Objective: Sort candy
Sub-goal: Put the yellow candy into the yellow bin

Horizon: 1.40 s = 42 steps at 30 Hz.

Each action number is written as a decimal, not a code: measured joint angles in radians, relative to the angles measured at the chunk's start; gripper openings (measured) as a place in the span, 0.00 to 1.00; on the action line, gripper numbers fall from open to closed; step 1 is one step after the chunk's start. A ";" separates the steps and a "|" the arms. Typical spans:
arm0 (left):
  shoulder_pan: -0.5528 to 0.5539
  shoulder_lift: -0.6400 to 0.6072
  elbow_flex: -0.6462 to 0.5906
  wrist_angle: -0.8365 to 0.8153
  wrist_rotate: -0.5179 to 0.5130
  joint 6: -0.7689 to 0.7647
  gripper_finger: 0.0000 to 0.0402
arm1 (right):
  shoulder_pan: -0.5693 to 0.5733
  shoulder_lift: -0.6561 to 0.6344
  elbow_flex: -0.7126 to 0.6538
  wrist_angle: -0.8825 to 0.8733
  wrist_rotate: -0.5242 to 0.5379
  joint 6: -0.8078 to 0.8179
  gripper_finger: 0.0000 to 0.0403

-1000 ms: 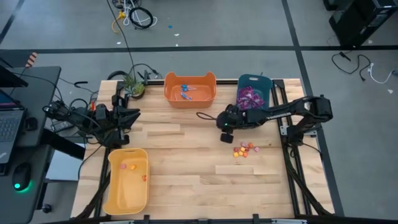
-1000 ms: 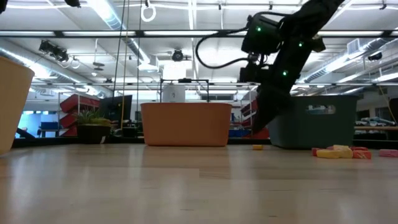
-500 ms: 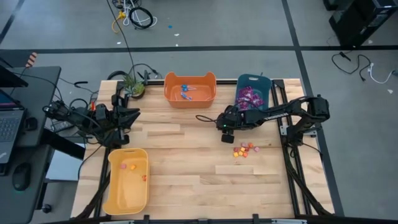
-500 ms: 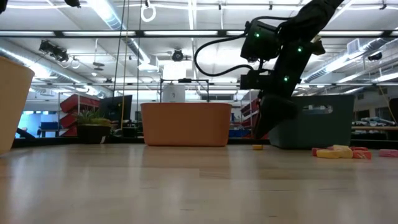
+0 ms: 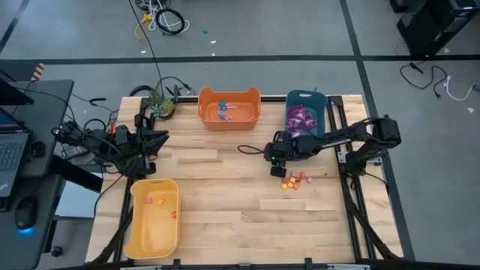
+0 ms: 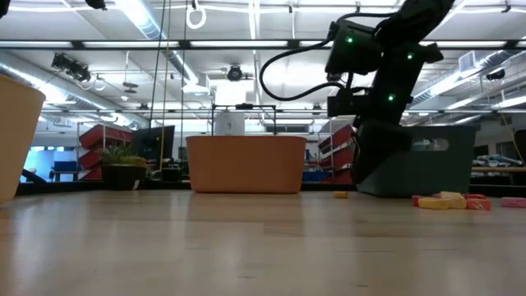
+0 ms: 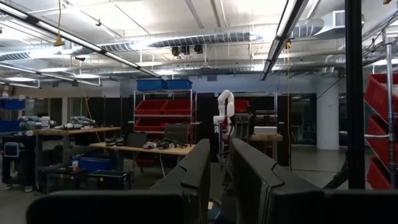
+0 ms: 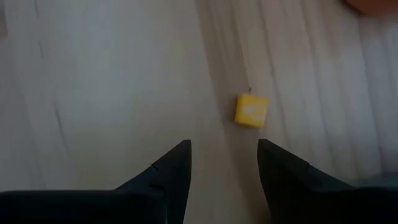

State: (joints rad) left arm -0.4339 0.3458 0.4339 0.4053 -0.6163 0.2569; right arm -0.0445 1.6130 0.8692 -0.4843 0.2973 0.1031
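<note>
Small orange, red and yellow candy pieces [image 5: 294,180] lie in a loose cluster on the table's right half, also seen in the low view [image 6: 450,200]. My right gripper [image 5: 276,171] hangs just left of them, pointing steeply down. It is open [image 8: 222,152], with one yellow piece [image 8: 250,111] on the wood just beyond its fingertips and nothing between them. Purple packets [image 5: 302,117] lie in the teal bin [image 5: 318,101]. Blue lollipops [image 5: 224,111] lie in the orange bin [image 5: 253,114]. My left gripper [image 7: 219,180] waits at the table's left edge [image 5: 144,142], raised, its fingers a narrow gap apart.
A yellow bin [image 5: 136,225] at the near left holds a few small pieces [image 5: 150,200]. A single piece [image 6: 340,195] lies apart from the cluster. A small potted plant [image 5: 159,101] stands at the far left corner. Bare wood lies between the bins.
My right gripper has swung a little toward the cluster of small pieces and tipped more upright above the table. The candy and the bins have stayed where they were.
</note>
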 joint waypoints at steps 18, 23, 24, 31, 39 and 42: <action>0.000 0.000 0.000 0.023 0.000 0.027 0.17 | 0.052 -0.080 0.189 -0.014 0.031 -0.048 0.42; 0.000 0.000 0.000 0.031 0.000 0.031 0.17 | 0.019 -0.005 0.394 -0.123 0.039 -0.155 0.42; 0.000 0.000 0.000 0.031 0.000 0.031 0.17 | 0.009 0.016 0.425 -0.171 0.036 -0.168 0.42; 0.000 -0.015 0.000 0.031 0.000 0.056 0.17 | -0.009 0.143 0.509 -0.429 -0.034 -0.309 0.42; 0.000 -0.042 0.000 0.032 0.000 0.063 0.17 | -0.010 0.249 0.507 -0.501 -0.033 -0.422 0.42; 0.000 -0.041 0.000 0.031 0.000 0.076 0.17 | -0.010 0.288 0.507 -0.499 -0.021 -0.504 0.42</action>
State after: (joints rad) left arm -0.4339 0.3046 0.4343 0.4362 -0.6167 0.3332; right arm -0.0543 1.9008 1.3766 -0.9836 0.2763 -0.4005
